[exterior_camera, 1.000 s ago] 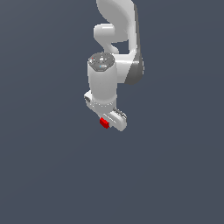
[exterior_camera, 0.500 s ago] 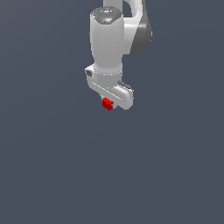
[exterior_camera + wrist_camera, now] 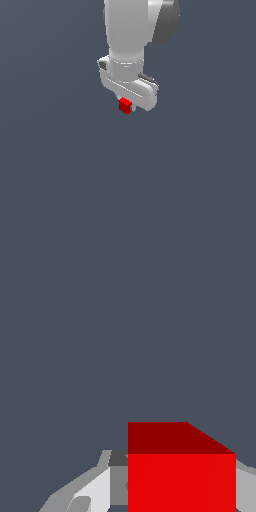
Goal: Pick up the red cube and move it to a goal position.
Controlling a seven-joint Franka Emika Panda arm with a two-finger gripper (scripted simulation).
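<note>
The gripper [image 3: 127, 107] pinches the red cube [image 3: 125, 105] across opposite flat faces. The cube appears rigid, light, plain-sided; a centred grip should prevent slipping.

The white robot arm [image 3: 127, 30] comes down from the top edge of the exterior view and points downward. At its lower end is the end effector [image 3: 126, 106], and the red cube [image 3: 125, 105] sits at its tip, partly covered by the white body. The fingers themselves are partly hidden behind the cube and the housing. Around everything there is only a plain dark grey background [image 3: 60, 190].
</note>
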